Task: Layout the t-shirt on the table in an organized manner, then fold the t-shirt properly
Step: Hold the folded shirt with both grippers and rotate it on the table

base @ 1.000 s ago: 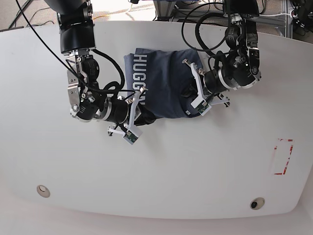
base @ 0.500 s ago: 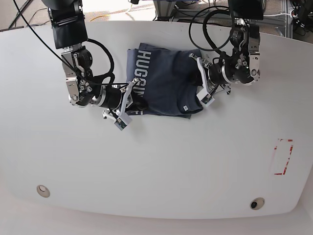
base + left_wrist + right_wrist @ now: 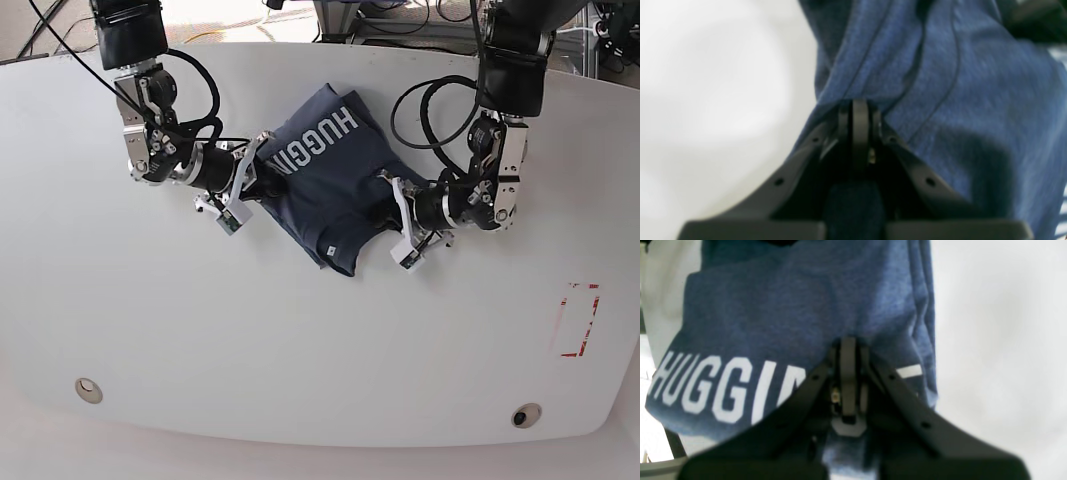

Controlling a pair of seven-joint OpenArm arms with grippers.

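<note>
Base view, garment: the t-shirt (image 3: 330,180) lies bunched and skewed on the far-centre part of the table (image 3: 300,340), white lettering uppermost at its far edge, one corner pointing toward the near edge.
Base view, right arm: the right gripper (image 3: 257,183) meets the shirt's edge on this view's left, jaws pressed together on cloth.
Base view, left arm: the left gripper (image 3: 388,212) meets the opposite edge on this view's right, also clamped on cloth.
Base view, key relation: the shirt spans the gap between both grippers; its long axis runs diagonally, not square to the table edge. Neither arm is clearly nearer; each holds its own side.
Left wrist view: fingers fully closed, blue fabric pinched at the tips, folds fanning away ahead and to the right.
Right wrist view: fingers fully closed on cloth at the end of the lettering; cloth extends ahead and left, bare table to the right.
Judgement: spreading calls for drawing both grips apart along the diagonal.
</note>
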